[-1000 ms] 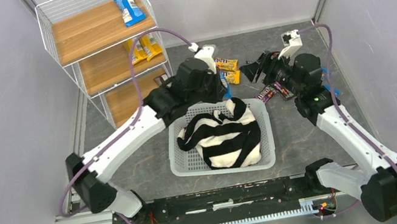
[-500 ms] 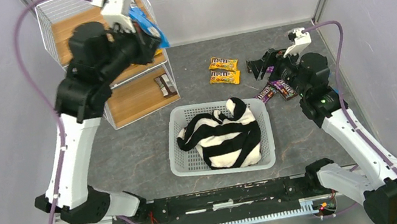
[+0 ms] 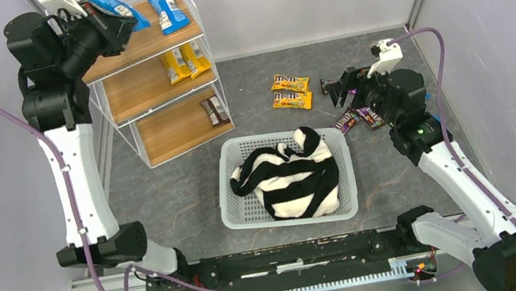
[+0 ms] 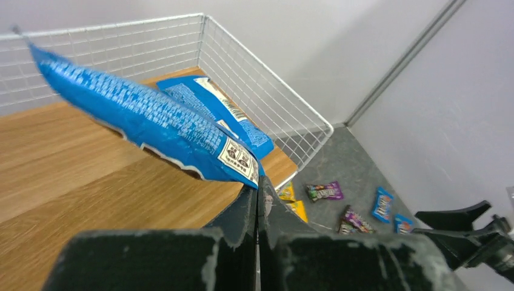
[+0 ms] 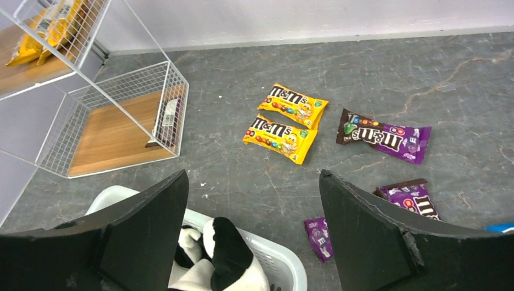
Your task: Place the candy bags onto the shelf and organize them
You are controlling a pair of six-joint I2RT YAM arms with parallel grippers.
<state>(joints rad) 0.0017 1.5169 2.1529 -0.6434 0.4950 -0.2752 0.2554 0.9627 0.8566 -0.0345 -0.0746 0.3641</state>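
Observation:
My left gripper (image 3: pixel 107 24) is shut on the corner of a blue candy bag (image 3: pixel 112 9), holding it above the top board of the shelf (image 3: pixel 140 42). In the left wrist view that held bag (image 4: pixel 151 115) hangs over the wood beside a second blue bag (image 4: pixel 218 112) lying flat. Yellow bags (image 3: pixel 186 63) lie on the middle board and a dark bag (image 3: pixel 214 110) on the bottom one. My right gripper (image 5: pixel 253 182) is open and holds nothing, hovering over the floor near two yellow bags (image 5: pixel 293 104) and purple bags (image 5: pixel 383 134).
A white lattice basket (image 3: pixel 240 221) holding a black-and-white striped cloth (image 3: pixel 288 176) stands mid-floor, just below the right gripper. More purple packets (image 3: pixel 370 116) and small blue ones (image 4: pixel 383 204) lie on the floor at the right. Grey walls close in on both sides.
My left arm has lifted and swung further left, carrying the blue bag from the shelf's front corner to above its top board. The right arm has barely moved.

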